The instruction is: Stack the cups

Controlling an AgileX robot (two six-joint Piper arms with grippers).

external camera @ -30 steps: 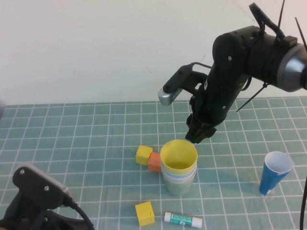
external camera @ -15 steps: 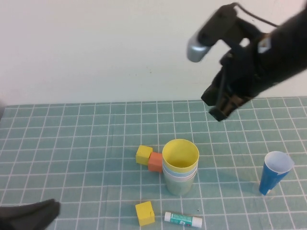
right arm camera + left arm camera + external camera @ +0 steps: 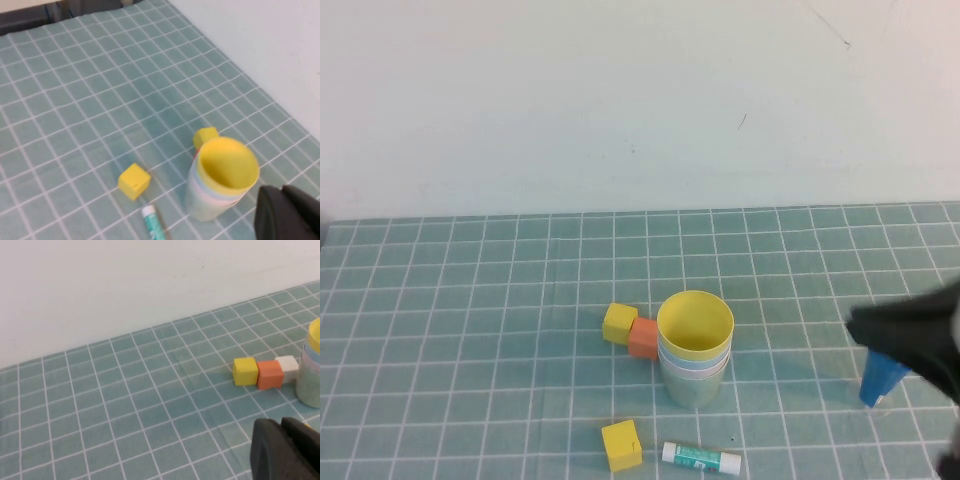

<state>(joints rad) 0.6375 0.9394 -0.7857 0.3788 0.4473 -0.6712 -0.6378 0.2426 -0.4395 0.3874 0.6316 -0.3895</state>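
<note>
The high view looks down from the robot's side toward the wall. Both wrist views look obliquely across the bench (image 3: pixel 470 300); all three share the stacked cups (image 3: pixel 694 345).

The cups (image 3: pixel 695 350) are nested upright, yellow on top, left of the right gripper (image 3: pixel 910 340).

We find open green gridded mat (image 3: pixel 470 300) across the whole left and far side. The nested stack of tapered plastic cups with the yellow one on top (image 3: pixel 694 345) is hemmed on its left by a yellow cube (image 3: pixel 619 323) touching an orange cube (image 3: pixel 643 338). Nearer lie another yellow cube (image 3: pixel 621 445) and a white glue stick (image 3: pixel 701 458). To the right, the dark right gripper (image 3: pixel 910 340) fronts a tall dark blue cup (image 3: pixel 880 380). The left gripper (image 3: pixel 282 452) is now outside the high view.
</note>
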